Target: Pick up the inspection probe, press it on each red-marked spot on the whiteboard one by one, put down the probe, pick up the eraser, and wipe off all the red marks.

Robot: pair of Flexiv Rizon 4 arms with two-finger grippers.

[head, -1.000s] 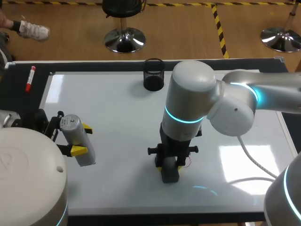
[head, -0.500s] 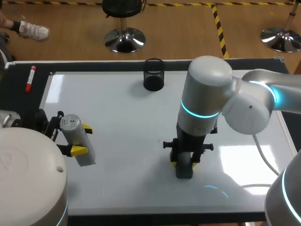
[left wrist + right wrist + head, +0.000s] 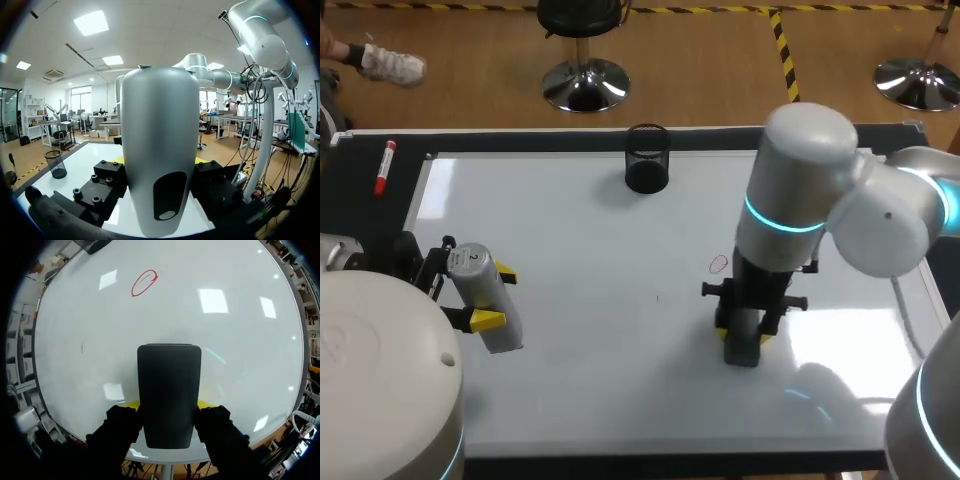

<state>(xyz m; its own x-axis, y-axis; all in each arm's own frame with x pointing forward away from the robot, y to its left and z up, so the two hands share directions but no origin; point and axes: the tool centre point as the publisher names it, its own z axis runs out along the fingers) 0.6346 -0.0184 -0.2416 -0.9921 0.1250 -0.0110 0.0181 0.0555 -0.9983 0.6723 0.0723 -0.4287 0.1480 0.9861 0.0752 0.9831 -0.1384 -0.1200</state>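
**Eraser swept right, one red ring left unwiped**

Over the last second the right arm [image 3: 800, 200] travelled rightward across the whiteboard [image 3: 570, 230], from near the middle toward the board's right half. Its bulk had covered the surface behind it. Once it moved aside, a single red ring [image 3: 719, 264] showed there, intact.

The right gripper [image 3: 742, 338] pinched the black eraser [image 3: 742, 352] from both sides and held it on end, low over the board. Whether the eraser pressed on the surface could not be told. In the right wrist view the eraser [image 3: 169, 390] sat between the fingers, with the ring [image 3: 144, 283] well ahead of it and a little to one side. Judging by that, the sweep passed nearer the robot than the mark, so the wiping was unfinished and the eraser would need bringing up onto the ring.

The left gripper [image 3: 496, 297] did not shift in either earlier frame. It stayed clamped on the grey inspection probe [image 3: 480, 275] over the board's left edge, so the probe had not been set down.

A tiny dark speck [image 3: 657, 297] sat unchanged near the board's middle.
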